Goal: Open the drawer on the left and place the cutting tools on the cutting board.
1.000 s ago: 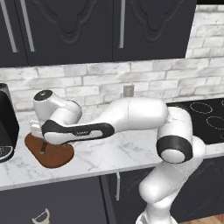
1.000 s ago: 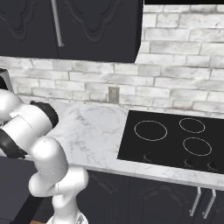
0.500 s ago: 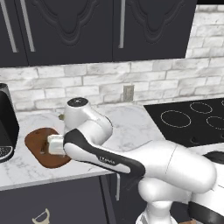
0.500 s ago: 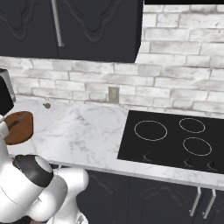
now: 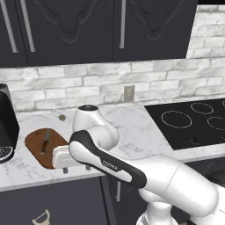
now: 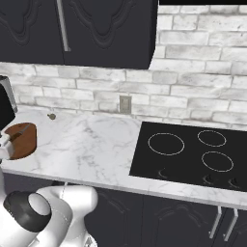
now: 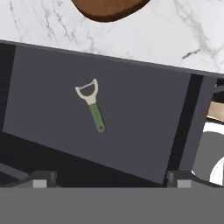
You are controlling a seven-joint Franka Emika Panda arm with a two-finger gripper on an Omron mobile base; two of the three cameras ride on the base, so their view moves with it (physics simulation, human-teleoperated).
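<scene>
Worktop of white veined marble, smooth. Drawer below it pulled out, flat dark floor. Board, one, reddish-brown wood, rounded oblong, on worktop left of arm; one slim dark knife lies on it. One peeler, Y-shaped cream head, green handle, lies in drawer. Gripper hangs over the drawer, jaws spread wide, gripping nothing.

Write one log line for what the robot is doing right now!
drawer: shallow black drawer open | inside: green-handled cream-headed peeler | reddish-brown wooden cutting board: slim dark knife-like stick on it | claw: open, above drawer
</scene>
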